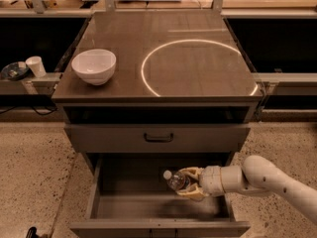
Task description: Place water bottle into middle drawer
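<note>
The water bottle is a small clear bottle with a white cap pointing left. My gripper is opening to let go of the water bottle, which is on its side just above the floor of the open middle drawer, right of the drawer's centre. My white arm reaches in from the lower right. The bottle's rear end is hidden by the fingers.
A white bowl sits at the left of the cabinet top. A shut drawer front with a black curved handle is directly above the open drawer. A white cup stands on the ledge at far left.
</note>
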Controlling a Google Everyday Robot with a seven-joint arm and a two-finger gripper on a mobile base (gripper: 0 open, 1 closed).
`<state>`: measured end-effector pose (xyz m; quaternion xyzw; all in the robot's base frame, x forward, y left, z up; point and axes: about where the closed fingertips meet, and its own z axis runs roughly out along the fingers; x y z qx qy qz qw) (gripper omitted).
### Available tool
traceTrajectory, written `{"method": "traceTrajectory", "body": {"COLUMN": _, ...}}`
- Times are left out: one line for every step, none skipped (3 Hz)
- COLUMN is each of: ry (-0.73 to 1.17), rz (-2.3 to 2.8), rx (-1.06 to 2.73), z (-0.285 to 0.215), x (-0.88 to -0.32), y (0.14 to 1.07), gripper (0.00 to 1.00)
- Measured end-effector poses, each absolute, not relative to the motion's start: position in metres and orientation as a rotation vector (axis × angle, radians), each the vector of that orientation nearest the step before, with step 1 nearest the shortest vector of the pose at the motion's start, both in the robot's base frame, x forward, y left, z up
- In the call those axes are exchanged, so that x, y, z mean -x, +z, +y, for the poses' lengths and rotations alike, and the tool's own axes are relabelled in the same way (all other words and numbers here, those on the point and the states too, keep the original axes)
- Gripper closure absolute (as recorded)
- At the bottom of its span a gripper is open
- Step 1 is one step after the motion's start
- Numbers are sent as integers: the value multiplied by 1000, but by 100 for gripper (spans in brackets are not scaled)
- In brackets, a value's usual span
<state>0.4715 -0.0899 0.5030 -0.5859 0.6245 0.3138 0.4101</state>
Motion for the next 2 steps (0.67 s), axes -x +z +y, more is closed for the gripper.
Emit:
{"method": "traceTrajectory", "body": {"ry": 791, "rz": 1572, "rx": 1476, "z": -90, "x": -471, "y": 503, "gripper": 0}}
{"method": "traceTrajectory", "body": {"ry": 791, "rz": 1572, "rx": 1476, "z": -90, "x": -471, "y": 503, "gripper": 0}}
